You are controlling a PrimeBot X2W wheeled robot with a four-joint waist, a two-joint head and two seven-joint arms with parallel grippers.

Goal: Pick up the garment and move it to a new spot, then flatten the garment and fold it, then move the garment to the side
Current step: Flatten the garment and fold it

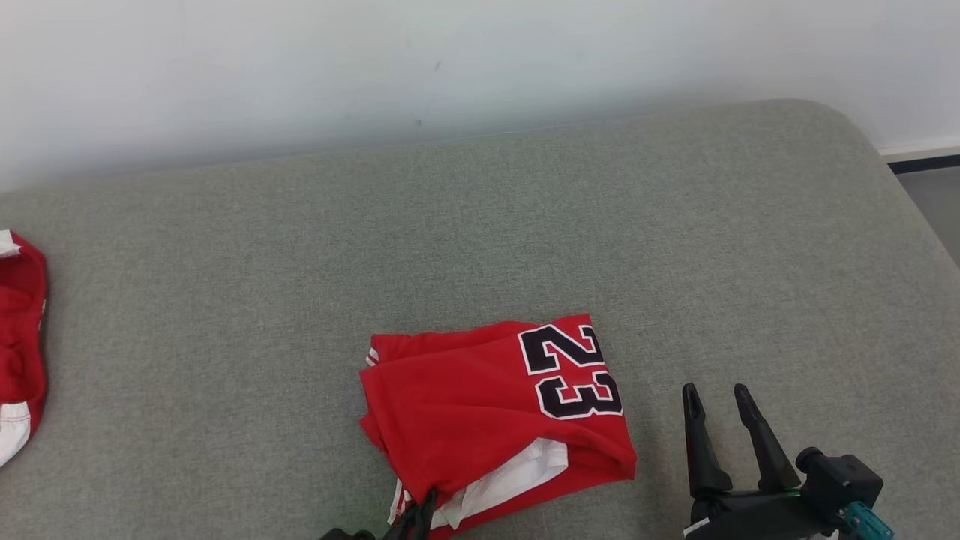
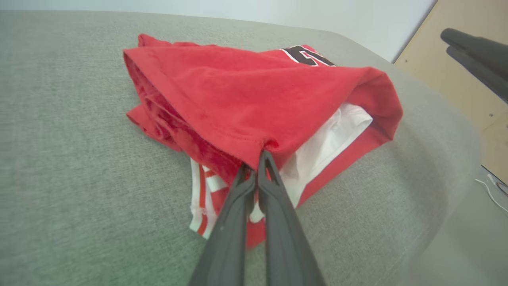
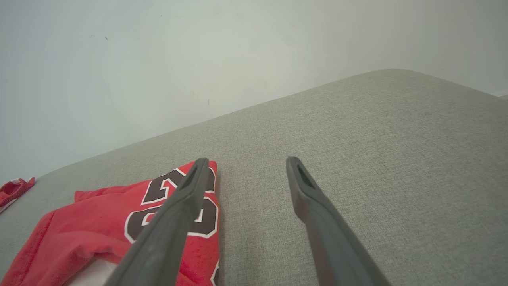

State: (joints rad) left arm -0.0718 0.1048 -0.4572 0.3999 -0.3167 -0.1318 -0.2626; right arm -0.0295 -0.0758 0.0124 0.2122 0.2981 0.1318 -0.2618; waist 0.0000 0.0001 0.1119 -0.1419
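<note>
The garment [image 1: 487, 405] lies folded near the front edge of the grey cushion [image 1: 675, 225], light, limp and likely to spill open, so the left gripper [image 2: 257, 159], pinching its near red hem, looks well placed, while the right gripper [image 1: 716, 396] stands spread just beside it.

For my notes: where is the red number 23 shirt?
Head view: the garment lies bottom centre on the grey cushion, left hand pinching its near edge, right hand to its right.
</note>
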